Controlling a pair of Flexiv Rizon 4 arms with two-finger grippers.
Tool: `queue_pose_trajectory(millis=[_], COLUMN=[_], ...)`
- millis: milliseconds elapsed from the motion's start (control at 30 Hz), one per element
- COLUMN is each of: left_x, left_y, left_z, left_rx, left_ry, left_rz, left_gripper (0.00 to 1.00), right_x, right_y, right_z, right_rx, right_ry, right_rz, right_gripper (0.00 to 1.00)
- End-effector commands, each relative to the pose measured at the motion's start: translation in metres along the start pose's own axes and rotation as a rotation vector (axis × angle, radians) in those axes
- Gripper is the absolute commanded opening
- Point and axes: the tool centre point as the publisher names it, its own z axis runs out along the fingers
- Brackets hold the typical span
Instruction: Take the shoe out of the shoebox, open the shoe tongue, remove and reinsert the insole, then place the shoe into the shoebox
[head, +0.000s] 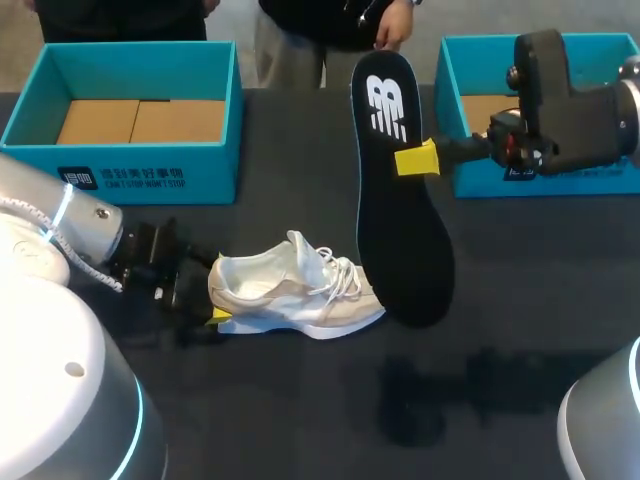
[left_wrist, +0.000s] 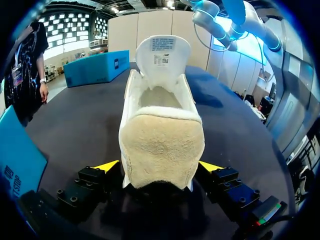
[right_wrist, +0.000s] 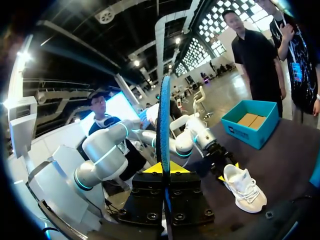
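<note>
The left gripper (left_wrist: 159, 169) is clamping the heel of the white shoe (head: 295, 285), which is sitting upright near the worktop's (head: 520, 300) middle, probably steadying it, while the right gripper (head: 418, 160), pinched shut on the black insole (head: 395, 215), is holding it on end just beyond the toe, seemingly ready for reinsertion.

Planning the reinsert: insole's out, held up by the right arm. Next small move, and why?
Probably the right gripper should tip the insole down toward the shoe mouth: insole hangs upright beside the shoe, left gripper clamps the heel, tongue stands open.
</note>
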Motion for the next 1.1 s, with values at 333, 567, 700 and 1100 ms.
queue_pose_trajectory(millis=[333, 567, 700, 1100], left_x=[0.001, 0.001, 0.001, 0.011], left_y=[0.000, 0.000, 0.000, -0.012], left_z=[-0.001, -0.001, -0.001, -0.003], left_rx=[-0.002, -0.002, -0.002, -0.204], left_ry=[-0.001, -0.001, -0.001, -0.035], left_rz=[0.000, 0.000, 0.000, 0.014], left_gripper=[1.00, 1.00, 1.00, 1.00], right_x=[-0.002, -0.002, -0.002, -0.002], right_y=[0.001, 0.001, 0.001, 0.001], right_z=[0.003, 0.003, 0.003, 0.003], right_rx=[0.003, 0.003, 0.003, 0.003], right_ry=[0.000, 0.000, 0.000, 0.000], right_rz=[0.001, 0.001, 0.001, 0.001], right_gripper=[0.00, 0.00, 0.00, 0.00])
